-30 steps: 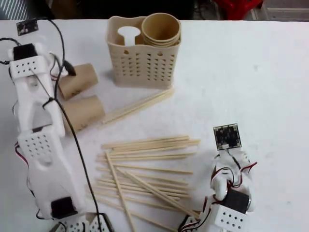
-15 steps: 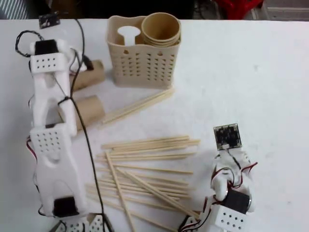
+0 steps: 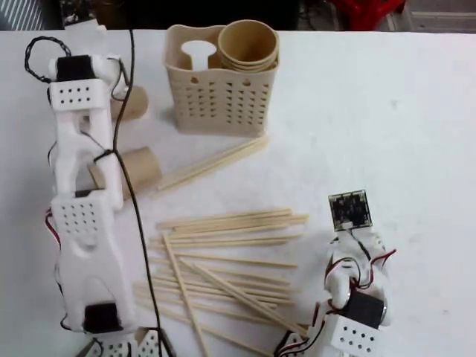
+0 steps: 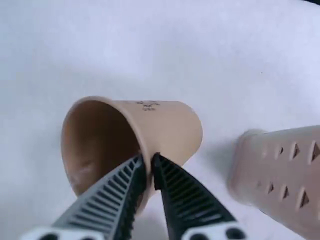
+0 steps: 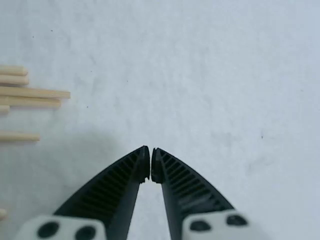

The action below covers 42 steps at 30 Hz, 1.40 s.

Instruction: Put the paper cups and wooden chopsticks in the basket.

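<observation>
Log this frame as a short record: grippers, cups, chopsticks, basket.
left gripper: shut on the rim of the gripped cup, one finger inside, one outside
gripped cup: on its side, left of the basket
second cup: on its side on the table, beside the left arm
basket: upright, stacked cups in one compartment
chopsticks: loose on the table
right gripper: shut, holding nothing, over bare table
</observation>
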Each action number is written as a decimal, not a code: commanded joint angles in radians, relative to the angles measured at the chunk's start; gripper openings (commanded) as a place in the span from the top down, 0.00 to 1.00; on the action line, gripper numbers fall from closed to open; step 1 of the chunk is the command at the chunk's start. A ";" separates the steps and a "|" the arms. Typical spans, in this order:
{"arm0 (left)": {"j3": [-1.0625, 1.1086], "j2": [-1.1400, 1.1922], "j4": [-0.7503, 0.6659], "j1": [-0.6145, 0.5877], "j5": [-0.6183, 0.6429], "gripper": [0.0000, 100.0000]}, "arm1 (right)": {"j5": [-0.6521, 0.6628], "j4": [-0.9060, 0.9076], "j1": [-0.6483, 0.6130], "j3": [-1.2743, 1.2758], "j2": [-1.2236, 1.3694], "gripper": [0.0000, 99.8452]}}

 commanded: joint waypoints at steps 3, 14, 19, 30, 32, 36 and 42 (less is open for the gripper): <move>-0.032 -0.030 -0.005 -0.001 -0.064 0.98 | 0.005 0.007 0.007 0.006 -0.010 0.98; -0.411 -0.240 0.270 0.070 -0.212 0.98 | 0.005 0.007 0.007 0.006 -0.010 0.98; -0.505 -0.384 0.256 0.214 -0.261 0.98 | 0.005 0.007 0.007 0.006 -0.010 0.98; -0.442 -0.426 -0.026 0.518 -0.295 0.98 | 0.005 0.007 0.007 0.006 -0.010 0.98; -0.442 -0.377 -0.023 0.550 -0.351 0.98 | 0.005 0.007 0.007 0.006 -0.010 0.98; -0.448 -0.271 -0.021 0.558 -0.404 0.98 | 0.005 0.007 0.007 0.006 -0.010 0.98; -0.443 -0.199 0.014 0.536 -0.408 0.98 | 0.005 0.007 0.007 0.006 -0.010 0.98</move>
